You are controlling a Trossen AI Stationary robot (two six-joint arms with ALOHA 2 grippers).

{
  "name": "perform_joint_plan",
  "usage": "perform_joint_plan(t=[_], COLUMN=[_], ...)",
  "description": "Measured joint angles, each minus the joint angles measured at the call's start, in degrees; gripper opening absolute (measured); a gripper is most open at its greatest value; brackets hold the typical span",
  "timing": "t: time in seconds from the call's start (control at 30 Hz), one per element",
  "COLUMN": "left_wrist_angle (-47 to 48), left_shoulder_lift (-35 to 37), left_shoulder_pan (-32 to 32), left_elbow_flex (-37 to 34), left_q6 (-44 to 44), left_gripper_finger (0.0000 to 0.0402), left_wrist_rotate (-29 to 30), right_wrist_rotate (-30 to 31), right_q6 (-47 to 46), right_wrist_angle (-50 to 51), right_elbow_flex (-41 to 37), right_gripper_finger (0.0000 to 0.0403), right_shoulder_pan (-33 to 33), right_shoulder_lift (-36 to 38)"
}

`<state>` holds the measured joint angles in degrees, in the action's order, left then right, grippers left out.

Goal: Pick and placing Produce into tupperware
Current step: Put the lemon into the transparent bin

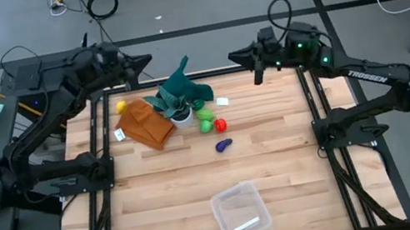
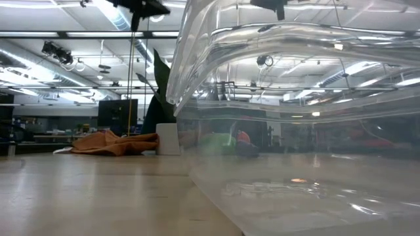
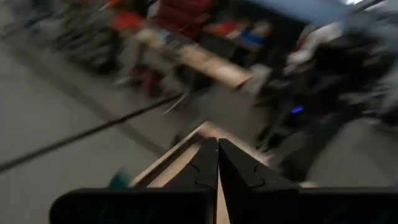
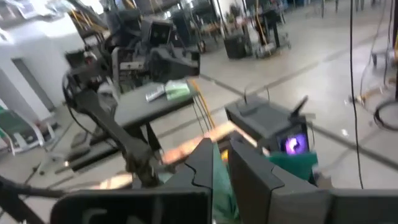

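The tupperware (image 1: pixel 241 212) sits empty near the table's front edge. The produce (image 1: pixel 211 122) is clustered beside the plant pot (image 1: pixel 182 117) — probably light, hard, slippery (grip across the middle). Left gripper (image 3: pixel 218 163) closed; right gripper (image 4: pixel 220 163) also closed.

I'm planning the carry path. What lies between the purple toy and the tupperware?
In the high view, only bare wooden table lies between the purple toy and the tupperware.

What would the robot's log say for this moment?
left hand: shut, raised | right hand: raised | produce: on table | tupperware: empty
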<state>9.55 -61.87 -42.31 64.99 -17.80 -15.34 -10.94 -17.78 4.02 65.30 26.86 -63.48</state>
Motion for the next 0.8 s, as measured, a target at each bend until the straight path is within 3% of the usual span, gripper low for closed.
perform_joint_plan(t=[0.17, 0.27, 0.33, 0.5, 0.73, 0.8], left_wrist_angle=[9.6, 14.4, 17.3, 25.2, 34.1, 35.1], left_shoulder_lift=[0.0, 0.0, 0.0, 0.0, -0.5, -1.0], left_shoulder_pan=[0.0, -0.7, -2.2, -9.0, -16.9, -17.9], left_elbow_flex=[0.0, 0.0, 0.0, 0.0, 0.0, 0.0], left_q6=[2.0, 0.1, -1.7, -7.1, -5.0, -3.8], left_gripper_finger=[0.0016, 0.0021, 0.0029, 0.0051, 0.0087, 0.01], left_wrist_rotate=[11.9, 21.6, 24.7, 25.6, 25.4, 23.0], right_wrist_rotate=[0.0, 0.0, -0.3, -1.2, -2.0, -2.8], right_q6=[-0.4, -0.5, -0.6, -0.8, -2.1, -2.6], right_wrist_angle=[4.3, 5.2, 5.9, 6.9, 6.8, 6.8], right_elbow_flex=[0.0, 0.0, 0.0, 0.0, 0.0, 0.0], right_gripper_finger=[0.0026, 0.0028, 0.0029, 0.003, 0.003, 0.003], right_shoulder_pan=[0.0, 0.0, 0.0, 0.0, -0.7, -1.8], right_shoulder_lift=[0.0, 0.0, 0.0, 0.0, -0.5, -0.9])
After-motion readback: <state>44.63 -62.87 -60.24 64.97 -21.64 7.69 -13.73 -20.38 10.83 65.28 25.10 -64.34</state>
